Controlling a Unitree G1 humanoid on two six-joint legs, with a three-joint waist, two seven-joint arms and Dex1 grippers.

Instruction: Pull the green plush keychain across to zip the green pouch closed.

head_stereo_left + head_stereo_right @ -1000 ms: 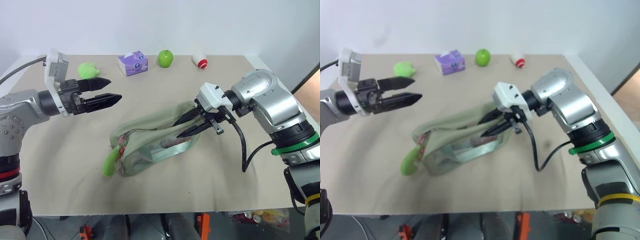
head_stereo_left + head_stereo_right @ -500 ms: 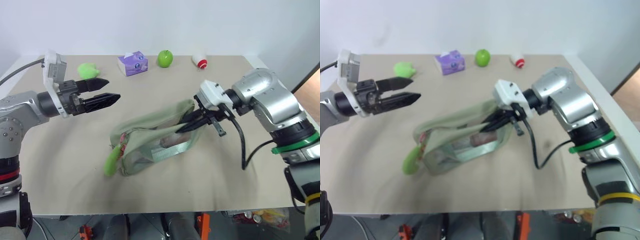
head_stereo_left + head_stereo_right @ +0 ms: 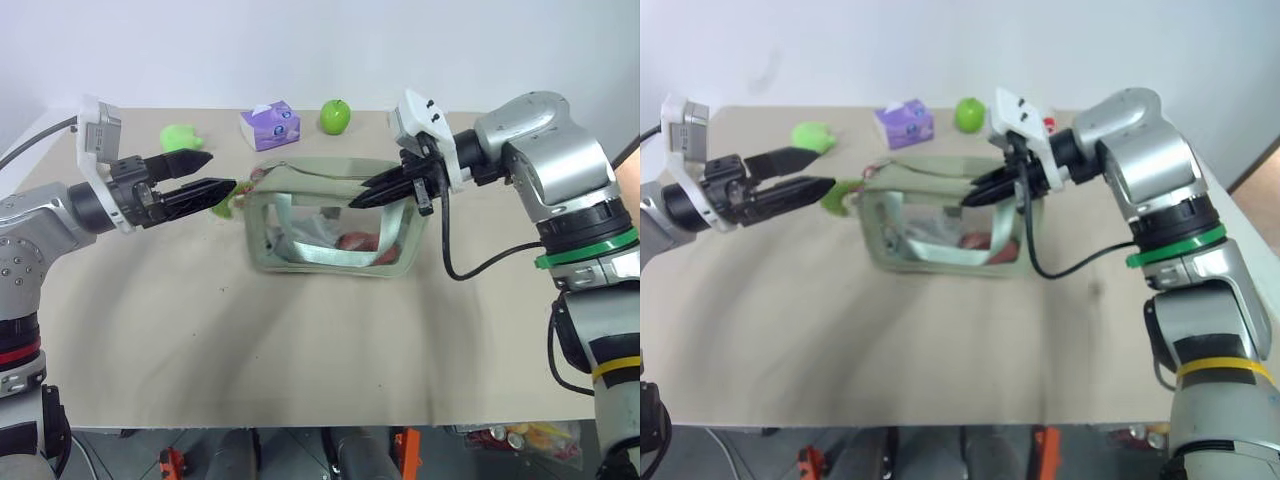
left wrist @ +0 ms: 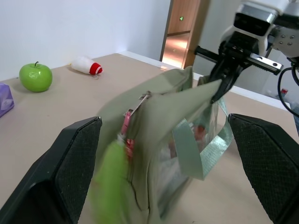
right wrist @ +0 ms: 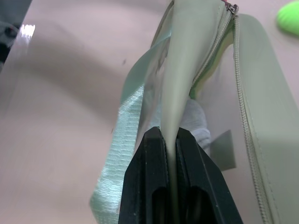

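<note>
One table (image 3: 300, 340), beige top, carries everything. Pouch (image 3: 330, 225) is the landmark: sage green, clear window facing the camera, standing upright near table centre, reddish item visible inside.

Right gripper (image 3: 362, 195) at the pouch's right top end, fingers pinched tight on a fold of the pouch fabric; the right wrist view shows the cloth clamped between the two black fingers (image 5: 152, 186), zipper running alongside.

Left gripper (image 3: 215, 172) just off the pouch's left end, fingers spread wide, holding nothing; in the left wrist view the pouch end sits between the two pads (image 4: 70, 163).

Keychain (image 3: 224, 198), lime green, hangs at the pouch's left top corner on a pink cord, right by the left fingertips; contact cannot be told.

Behind the pouch, along the far table edge: purple tissue box (image 3: 269, 126), green apple (image 3: 335, 116), loose green plush (image 3: 178, 137) far left, small white-and-red bottle (image 3: 1044, 124) behind the right gripper.
</note>
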